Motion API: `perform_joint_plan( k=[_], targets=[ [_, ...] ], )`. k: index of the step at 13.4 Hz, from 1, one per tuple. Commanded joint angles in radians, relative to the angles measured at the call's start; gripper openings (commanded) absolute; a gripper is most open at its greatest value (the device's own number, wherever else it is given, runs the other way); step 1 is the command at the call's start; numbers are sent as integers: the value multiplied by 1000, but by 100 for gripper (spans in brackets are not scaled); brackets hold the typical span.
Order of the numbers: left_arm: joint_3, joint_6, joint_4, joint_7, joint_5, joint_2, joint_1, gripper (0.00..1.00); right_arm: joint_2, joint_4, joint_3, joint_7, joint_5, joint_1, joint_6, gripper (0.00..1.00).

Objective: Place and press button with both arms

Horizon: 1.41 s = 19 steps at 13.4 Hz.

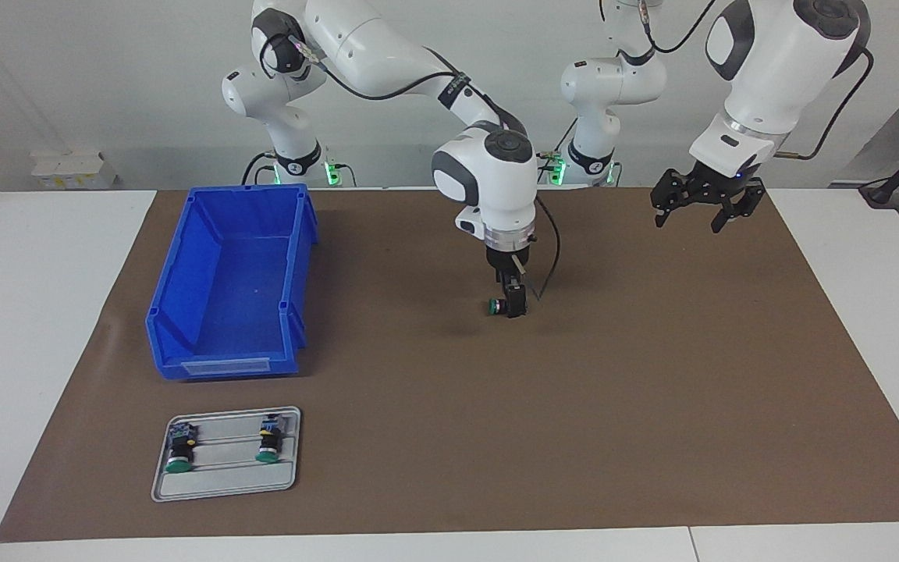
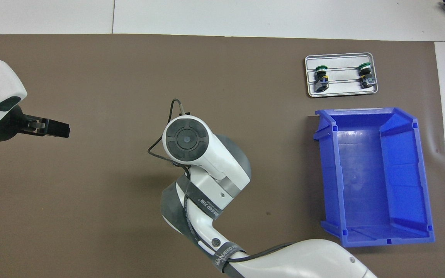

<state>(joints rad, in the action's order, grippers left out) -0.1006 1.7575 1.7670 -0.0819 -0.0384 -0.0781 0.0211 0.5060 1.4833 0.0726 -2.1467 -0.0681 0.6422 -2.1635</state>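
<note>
Three green-capped buttons: two on grey tray at mat's corner, awaiting turn; one button mid-mat under right gripper, fingers wide apart, likely placed for pressing. Left gripper spread open, empty, waiting raised. Blue bin beside tray.

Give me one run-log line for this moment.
right hand: above mat middle, at button | left hand: open, raised, waiting | tray: two buttons | bin: empty

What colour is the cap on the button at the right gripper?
Green: the button at the right gripper has a green cap, best seen in the facing view.
</note>
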Motion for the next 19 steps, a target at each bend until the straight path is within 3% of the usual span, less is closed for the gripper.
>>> perform_joint_plan(
  k=[1, 4, 7, 11, 14, 16, 19],
  targets=[
    [-4, 83, 31, -1, 5, -12, 17, 100, -136, 133, 13, 164, 40, -85, -3, 100],
    [-5, 117, 26, -42, 5, 12, 83, 100, -245, 218, 12, 380, 40, -185, 23, 100],
    [-7, 163, 5, -209, 3, 89, 166, 100, -361, 302, 12, 652, 40, -272, 60, 100],
    [-8, 166, -80, -425, 0, 216, 276, 95, -530, 367, 12, 1072, 65, -422, 209, 100],
    [-8, 227, -83, -570, 6, 259, 373, 95, -578, 347, 7, 1461, 79, -539, 306, 100],
    [-7, 243, -67, -575, 8, 268, 427, 95, -566, 278, 3, 1715, 80, -593, 374, 100],
    [-7, 243, -40, -653, 109, 331, 512, 94, -526, 134, 3, 1930, 79, -644, 499, 100]
  ],
)
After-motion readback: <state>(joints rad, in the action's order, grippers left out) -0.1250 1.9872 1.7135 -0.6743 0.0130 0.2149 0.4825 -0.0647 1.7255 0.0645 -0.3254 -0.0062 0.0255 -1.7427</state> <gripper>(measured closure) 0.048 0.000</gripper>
